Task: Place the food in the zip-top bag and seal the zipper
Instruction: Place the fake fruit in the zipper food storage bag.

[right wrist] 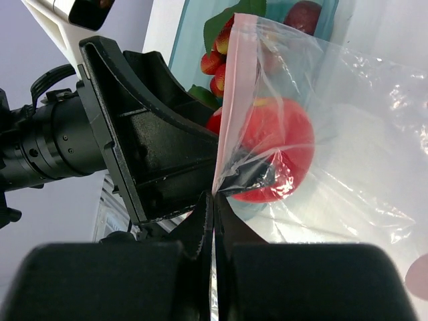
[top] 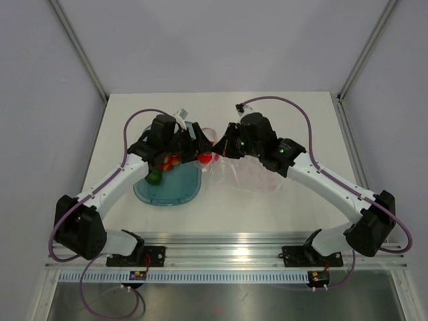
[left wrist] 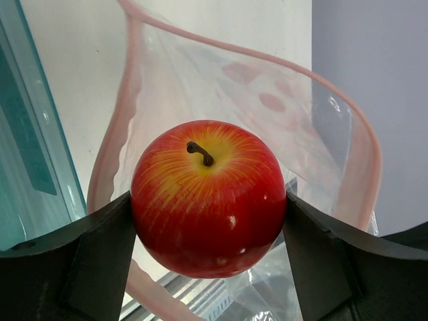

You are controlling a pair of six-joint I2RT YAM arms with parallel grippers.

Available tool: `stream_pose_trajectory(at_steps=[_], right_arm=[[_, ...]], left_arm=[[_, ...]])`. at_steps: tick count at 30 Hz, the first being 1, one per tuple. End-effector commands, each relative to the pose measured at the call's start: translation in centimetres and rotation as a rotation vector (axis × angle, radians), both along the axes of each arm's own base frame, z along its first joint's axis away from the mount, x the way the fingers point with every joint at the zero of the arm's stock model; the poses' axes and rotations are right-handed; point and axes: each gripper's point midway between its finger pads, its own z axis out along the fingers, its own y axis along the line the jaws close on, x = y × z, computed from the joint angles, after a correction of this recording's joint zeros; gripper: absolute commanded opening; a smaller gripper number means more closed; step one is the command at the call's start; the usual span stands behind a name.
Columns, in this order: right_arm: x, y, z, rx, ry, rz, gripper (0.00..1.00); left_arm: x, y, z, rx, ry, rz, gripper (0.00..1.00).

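**At the bag's mouth: an apple held, the rim pinched open**

Over the middle of the white surface (top: pixel 267 217) we see the two arms meeting nose to nose. The left gripper (left wrist: pixel 207 217) has its fingers (left wrist: pixel 100 254) spread wide and clamped on either side of a red and yellow apple (left wrist: pixel 208 200), one of the toy food pieces, which sits stem up between them. Just beyond the apple the zip-top bag (left wrist: pixel 267 87) gapes. Its pinkish-red zipper (left wrist: pixel 371 154) curves round in an open loop, and the clear film behind it is crinkled.

From the right wrist we see the right gripper (right wrist: pixel 214 221) with its fingers pressed together, pinching the zipper (right wrist: pixel 231 93) at the near edge of the bag (right wrist: pixel 361 134) and holding that edge up. The apple (right wrist: pixel 281 140) shows through the plastic, right at the rim, with the black fingers of the left gripper (right wrist: pixel 154 147) just beside the strip. It seems to be partly inside the mouth, though we cannot tell how far.

In the overhead view the apple (top: pixel 205 158) lies between the left gripper (top: pixel 198 148) and the right gripper (top: pixel 224 144). The bag (top: pixel 244 175) trails off across the surface under the right arm. To the left lies a teal tray (top: pixel 167 195), and the rest of the food (top: pixel 164 165), red, orange and green, is heaped around the middle of its left side beneath the left wrist
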Motion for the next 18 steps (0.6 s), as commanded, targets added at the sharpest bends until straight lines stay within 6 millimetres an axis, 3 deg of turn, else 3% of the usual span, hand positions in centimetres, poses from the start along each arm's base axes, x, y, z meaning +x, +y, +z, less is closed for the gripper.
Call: stream_pose_trajectory(at_steps=[1, 4, 5, 7, 13, 18], right_arm=[[-0.1, 0.9, 1.7, 0.07, -0.035, 0.024, 0.0], [0.0, 1.1, 1.0, 0.062, -0.025, 0.023, 0.0], [0.1, 1.1, 0.8, 0.062, -0.025, 0.023, 0.0], [0.1, 1.1, 0.8, 0.065, -0.026, 0.023, 0.0], [0.3, 1.0, -0.3, 0.05, -0.017, 0.011, 0.0], [0.6, 0.8, -1.2, 0.034, -0.009, -0.014, 0.0]], left_arm=[[-0.5, -1.4, 1.7, -0.074, -0.035, -0.073, 0.65], [-0.9, -1.7, 2.0, -0.08, -0.04, -0.103, 0.8], [-1.1, -1.7, 1.9, -0.075, -0.032, -0.11, 0.93], [-1.4, -1.6, 2.1, -0.067, -0.034, -0.124, 0.99], [-2.1, -1.1, 3.2, -0.048, -0.062, -0.144, 0.99], [-2.8, -0.6, 6.2, -0.044, -0.128, -0.165, 0.99]])
